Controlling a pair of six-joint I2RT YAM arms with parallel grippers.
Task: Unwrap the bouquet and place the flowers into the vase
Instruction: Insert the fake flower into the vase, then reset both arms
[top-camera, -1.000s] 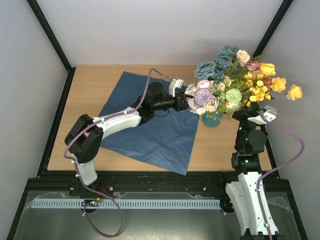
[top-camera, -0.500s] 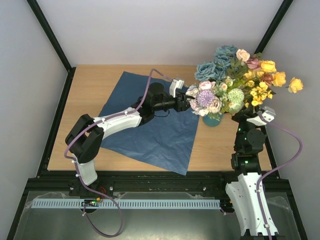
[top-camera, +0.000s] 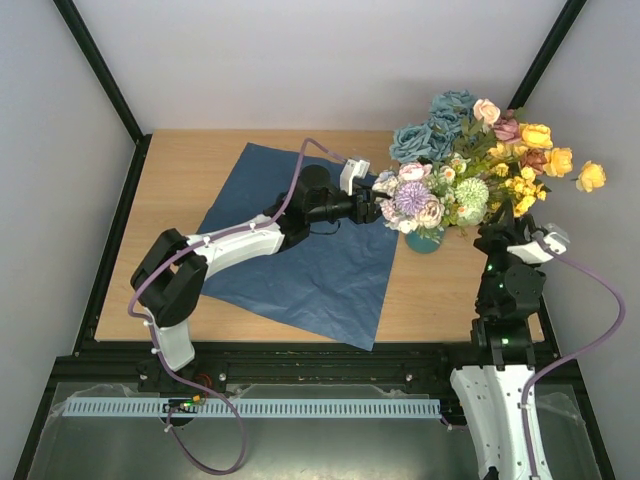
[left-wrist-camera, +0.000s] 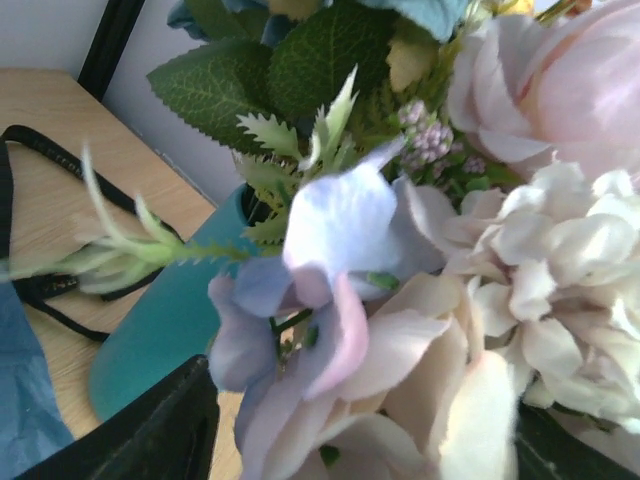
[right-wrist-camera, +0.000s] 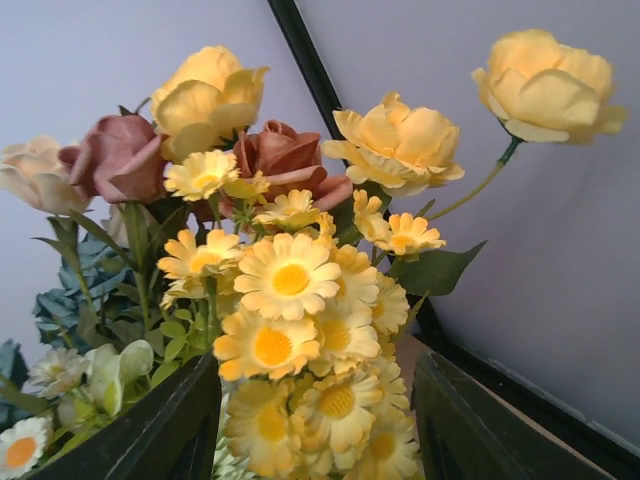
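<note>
On the counter (top-camera: 200, 170), right side, flowers (top-camera: 470, 165) sit in the vase (top-camera: 424, 240).
L pincer (top-camera: 378, 203) apart w/ pale blooms (left-wrist-camera: 480, 330) between; R pincer (top-camera: 500, 225) apart too, near daisies (right-wrist-camera: 290, 280).

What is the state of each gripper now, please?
Left gripper: jaws apart around pale blooms; grip cannot be told.
Right gripper: open, holding nothing.

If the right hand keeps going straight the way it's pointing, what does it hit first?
Most likely the yellow daisies, sitting right ahead of the right hand between its open fingers; the yellow roses lie beyond, though depth is hard to judge.
</note>
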